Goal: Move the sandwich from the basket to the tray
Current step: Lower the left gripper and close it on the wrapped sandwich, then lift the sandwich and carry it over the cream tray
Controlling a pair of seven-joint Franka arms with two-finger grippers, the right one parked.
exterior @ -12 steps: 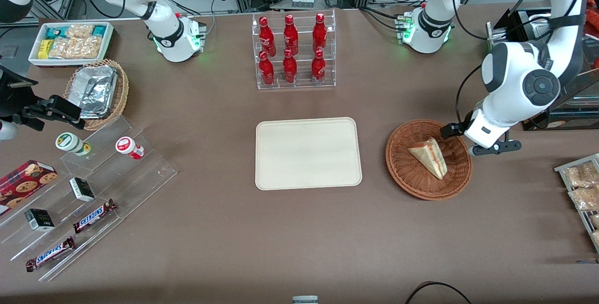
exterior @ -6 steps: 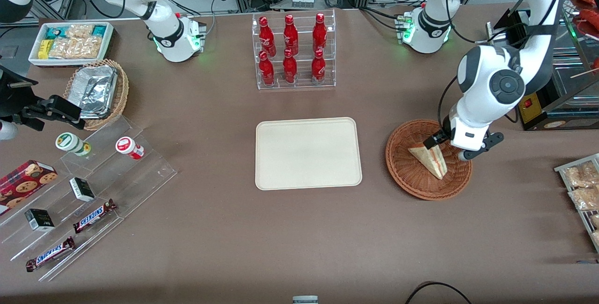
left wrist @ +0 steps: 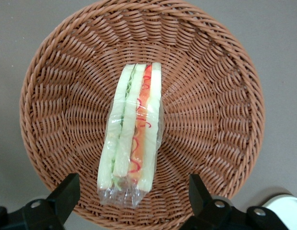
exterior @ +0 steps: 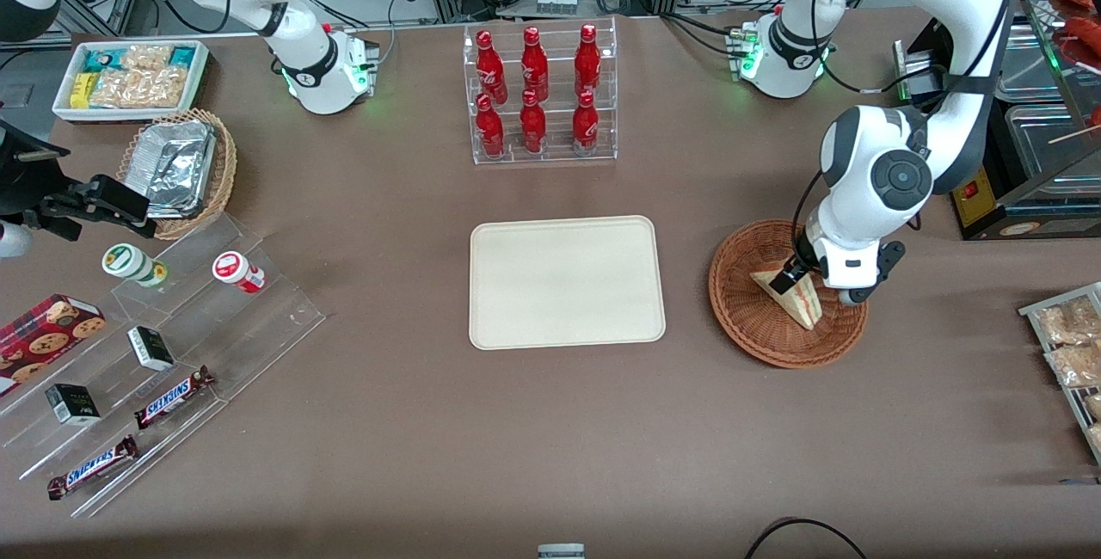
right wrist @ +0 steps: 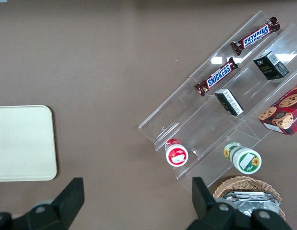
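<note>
The sandwich (exterior: 806, 307), a wrapped pale wedge with green, red and yellow layers (left wrist: 131, 129), lies in the round reddish-brown wicker basket (exterior: 770, 348) at the working arm's end of the table. My left gripper (exterior: 807, 285) hangs over the basket (left wrist: 52, 96), directly above the sandwich. It is open (left wrist: 133, 196), its black fingers still well above the sandwich, with a clear gap and no contact. The cream tray (exterior: 568, 281) lies flat mid-table beside the basket and holds nothing (right wrist: 23, 143).
A clear rack of red bottles (exterior: 539, 95) stands farther from the camera than the tray. Toward the parked arm's end are a stepped acrylic shelf (exterior: 163, 344) with snacks, a tan basket of foil trays (exterior: 176, 168) and a white snack bin (exterior: 129, 77). A snack rack (exterior: 1067, 344) sits near the basket.
My gripper has swung from the basket's rim to over the sandwich and come down partway, its fingers still well above it. The sandwich has not moved.
</note>
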